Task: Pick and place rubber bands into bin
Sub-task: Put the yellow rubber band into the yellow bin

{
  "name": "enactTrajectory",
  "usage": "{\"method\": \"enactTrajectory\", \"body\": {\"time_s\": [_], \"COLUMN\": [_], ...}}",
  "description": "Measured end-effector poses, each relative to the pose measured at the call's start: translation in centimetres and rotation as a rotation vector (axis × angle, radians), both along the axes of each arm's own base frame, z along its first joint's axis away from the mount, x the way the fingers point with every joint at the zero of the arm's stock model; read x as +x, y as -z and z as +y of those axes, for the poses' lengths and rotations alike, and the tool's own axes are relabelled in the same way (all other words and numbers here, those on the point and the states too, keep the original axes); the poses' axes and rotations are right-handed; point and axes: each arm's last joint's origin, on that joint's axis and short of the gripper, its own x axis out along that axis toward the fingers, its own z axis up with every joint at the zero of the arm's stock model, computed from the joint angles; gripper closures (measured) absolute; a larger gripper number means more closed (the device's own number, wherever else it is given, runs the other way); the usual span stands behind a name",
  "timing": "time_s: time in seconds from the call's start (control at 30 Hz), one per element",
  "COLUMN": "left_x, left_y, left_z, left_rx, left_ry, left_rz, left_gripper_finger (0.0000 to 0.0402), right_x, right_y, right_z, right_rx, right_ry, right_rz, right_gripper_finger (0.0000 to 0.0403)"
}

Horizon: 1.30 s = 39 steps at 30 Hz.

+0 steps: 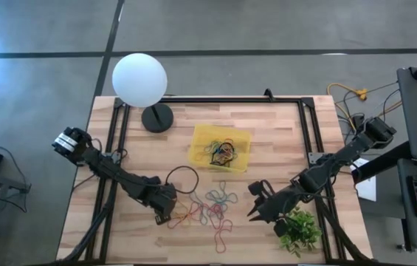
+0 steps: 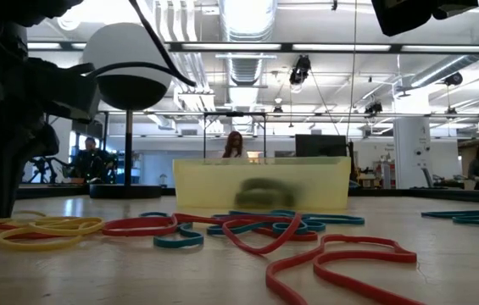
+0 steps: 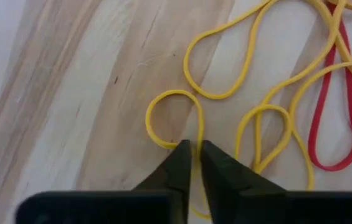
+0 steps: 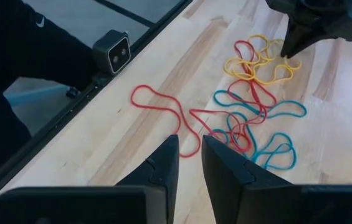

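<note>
Loose rubber bands (image 1: 212, 207) in red, blue and yellow lie in a tangle on the wooden table near its near edge; they also show in the right wrist view (image 4: 250, 118) and the low view (image 2: 247, 229). The translucent yellow bin (image 1: 221, 146) sits behind them with several bands inside. My left gripper (image 1: 162, 219) is down at the yellow bands (image 3: 250, 74) on the pile's left side, shut on one. My right gripper (image 4: 190, 152) hovers right of the pile (image 1: 255, 207), its fingers a narrow gap apart, touching nothing. My left gripper pinches one strand of a yellow rubber band (image 3: 196, 132) between its two fingertips, where a small loop of the band closes. The fingers come from above, nearly straight down. The band lies slack on the table.
A white globe lamp (image 1: 139, 80) stands at the far left of the table on a black base. A small green plant (image 1: 300, 229) sits by the right arm. A large black cable loop is on my left gripper. A black frame (image 1: 215, 100) edges the table.
</note>
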Motion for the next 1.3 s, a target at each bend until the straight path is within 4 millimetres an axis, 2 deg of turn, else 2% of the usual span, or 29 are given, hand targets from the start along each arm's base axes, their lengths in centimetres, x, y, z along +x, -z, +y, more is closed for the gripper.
{"method": "enactTrajectory", "body": {"time_s": [0.2,0.37,0.6,0.93,1.3], "left_x": [0.2,0.3,0.5,0.9,3.4], "left_y": [-0.5,-2.9,-6.3,-9.5,-14.2], "left_z": [-0.1,-0.1,0.4,1.0,1.8], "left_rx": [0.014,0.005,0.088,0.277,0.549], "left_ry": [0.023,0.047,0.049,0.084,0.138], "left_rz": [-0.025,-0.128,-0.325,-0.531,-0.903], "left_gripper_finger": [0.04,0.0401,0.0401,0.0401,0.0401], "right_x": [0.0,0.0,0.0,0.0,0.0], "right_y": [0.0,0.0,0.1,0.1,0.1], "right_z": [0.0,0.0,0.0,0.0,-0.1], "right_rx": [-0.001,-0.001,-0.001,-0.005,-0.017], "right_ry": [0.0,0.0,0.0,0.004,0.019], "right_rz": [0.001,0.001,0.002,0.001,-0.003], "right_gripper_finger": [0.0344,0.0344,0.0344,0.0344,0.0344]}}
